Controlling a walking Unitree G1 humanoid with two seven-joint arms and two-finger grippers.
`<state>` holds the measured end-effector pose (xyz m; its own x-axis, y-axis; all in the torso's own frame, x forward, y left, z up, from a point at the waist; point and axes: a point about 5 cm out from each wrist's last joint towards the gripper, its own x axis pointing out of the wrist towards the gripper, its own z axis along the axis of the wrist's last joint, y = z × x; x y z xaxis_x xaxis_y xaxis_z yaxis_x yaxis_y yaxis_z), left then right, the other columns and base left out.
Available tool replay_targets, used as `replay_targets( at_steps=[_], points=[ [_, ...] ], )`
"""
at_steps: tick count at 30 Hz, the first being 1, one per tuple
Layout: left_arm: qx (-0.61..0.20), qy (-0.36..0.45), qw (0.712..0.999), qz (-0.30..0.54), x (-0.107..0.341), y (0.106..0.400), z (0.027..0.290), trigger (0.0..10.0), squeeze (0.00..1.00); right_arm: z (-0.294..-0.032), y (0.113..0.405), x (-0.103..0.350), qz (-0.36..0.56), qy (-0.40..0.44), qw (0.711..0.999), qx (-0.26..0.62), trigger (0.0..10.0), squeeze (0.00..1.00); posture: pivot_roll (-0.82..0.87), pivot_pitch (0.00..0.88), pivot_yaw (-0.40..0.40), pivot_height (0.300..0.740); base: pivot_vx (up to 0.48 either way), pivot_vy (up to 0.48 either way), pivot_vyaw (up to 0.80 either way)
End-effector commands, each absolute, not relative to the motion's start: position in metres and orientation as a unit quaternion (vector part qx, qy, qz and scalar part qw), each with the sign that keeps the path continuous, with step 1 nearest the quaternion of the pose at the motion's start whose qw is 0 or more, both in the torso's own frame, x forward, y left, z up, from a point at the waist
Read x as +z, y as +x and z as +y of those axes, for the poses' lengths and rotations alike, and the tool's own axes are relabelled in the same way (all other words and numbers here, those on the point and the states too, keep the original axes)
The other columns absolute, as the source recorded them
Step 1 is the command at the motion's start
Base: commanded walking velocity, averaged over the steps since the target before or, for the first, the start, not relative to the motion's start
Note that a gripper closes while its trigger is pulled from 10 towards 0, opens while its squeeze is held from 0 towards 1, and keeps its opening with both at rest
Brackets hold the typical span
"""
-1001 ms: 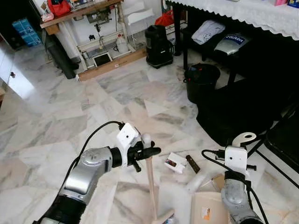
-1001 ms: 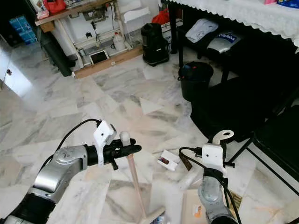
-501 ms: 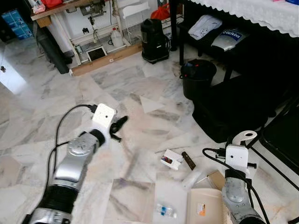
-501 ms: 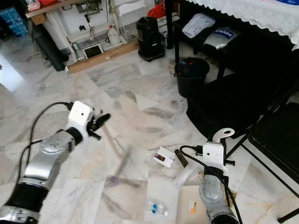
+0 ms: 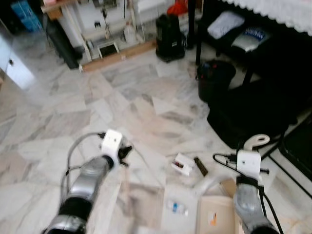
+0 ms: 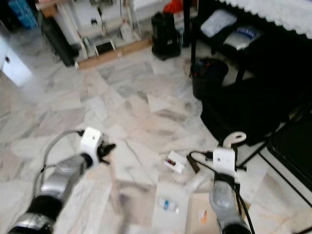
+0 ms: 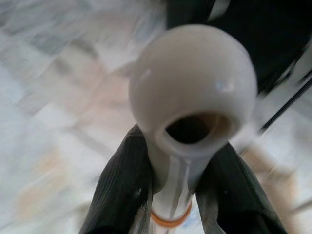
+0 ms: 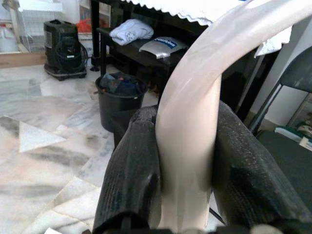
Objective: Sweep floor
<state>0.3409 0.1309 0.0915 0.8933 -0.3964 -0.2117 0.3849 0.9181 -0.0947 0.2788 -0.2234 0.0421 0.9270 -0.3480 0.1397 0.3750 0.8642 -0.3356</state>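
Observation:
My left gripper [image 7: 176,195] is shut on the cream broom handle [image 7: 192,92], just below its rounded, holed top end. In the eye views that arm [image 5: 92,173] reaches out low on the left, and the broom below it is only a blur. My right gripper [image 8: 187,161] is shut on the cream looped handle [image 5: 255,142] of the tan dustpan [image 5: 214,219], which rests on the floor at the lower right. Litter lies in front of the pan: a small white box [image 5: 183,164], a dark bar [image 5: 200,166] and a blue-and-white wrapper [image 5: 176,206].
A black bin [image 5: 214,78] and a black bag [image 5: 253,117] stand by the cloth-covered table [image 5: 273,9] at the right. A black appliance [image 5: 169,36] and a wooden board [image 5: 117,53] lie at the back. A black chair [image 6: 292,146] is at the far right.
The camera has shifted and the picture is blurred. My left arm has swung the broom from upright beside the dustpan out to the left. The blue-and-white wrapper has come into sight by the pan.

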Motion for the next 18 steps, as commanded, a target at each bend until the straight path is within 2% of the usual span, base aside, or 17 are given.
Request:
replay_targets(
  at_steps=[1, 8, 18],
  points=[
    [-0.190, -0.058, 0.977, 0.077, 0.104, 0.348, 0.134, 10.0, 0.00, -0.225, 0.257, 0.014, 0.035, -0.189, 0.965, -0.181, 10.0, 0.00, 0.04, 0.178, 0.169, 0.740, 0.000, 0.000, 0.00],
    [-0.214, -0.073, 0.973, 0.047, 0.113, 0.350, 0.117, 10.0, 0.00, -0.233, 0.247, 0.011, 0.035, -0.191, 0.962, -0.194, 10.0, 0.00, 0.00, 0.184, 0.178, 0.740, 0.000, 0.000, 0.00],
    [-0.320, -0.067, 0.943, 0.065, 0.107, 0.346, 0.099, 10.0, 0.00, -0.234, 0.237, 0.005, 0.044, -0.192, 0.961, -0.195, 10.0, 0.00, 0.00, 0.206, 0.179, 0.740, 0.000, 0.000, 0.00]
  ],
)
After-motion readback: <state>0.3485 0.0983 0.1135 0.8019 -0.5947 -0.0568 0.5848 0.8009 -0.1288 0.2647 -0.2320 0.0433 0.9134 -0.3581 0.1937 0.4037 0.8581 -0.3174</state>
